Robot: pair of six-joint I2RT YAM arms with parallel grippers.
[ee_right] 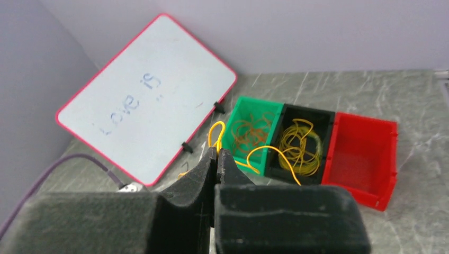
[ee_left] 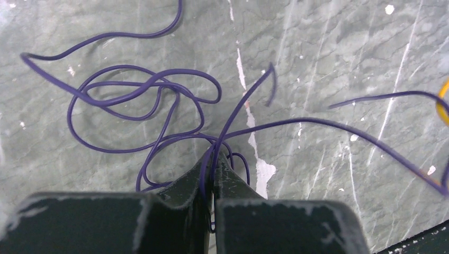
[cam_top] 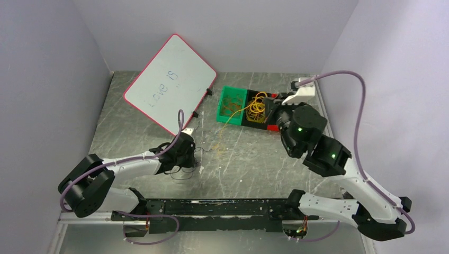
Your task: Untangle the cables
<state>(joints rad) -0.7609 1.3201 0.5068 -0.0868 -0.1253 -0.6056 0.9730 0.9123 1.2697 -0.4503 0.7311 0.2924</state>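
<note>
Since L gripper (ee_left: 209, 161) is clamped on the purple wire (ee_left: 132, 95) at frame centre, w/ its loops sprawled upper left, I'd lift slow & let the coils slide free, not yank. R gripper (ee_right: 216, 157) looks pinched on a yellow cable (ee_right: 275, 152) trailing past the black bin (ee_right: 324, 117) to the table; I'd ease it over the rim. Table (cam_top: 254, 164) is scratched grey stone-look, prob. slick; pale walls box it in, whiteboard (cam_top: 169, 82) leaning upper left.
</note>
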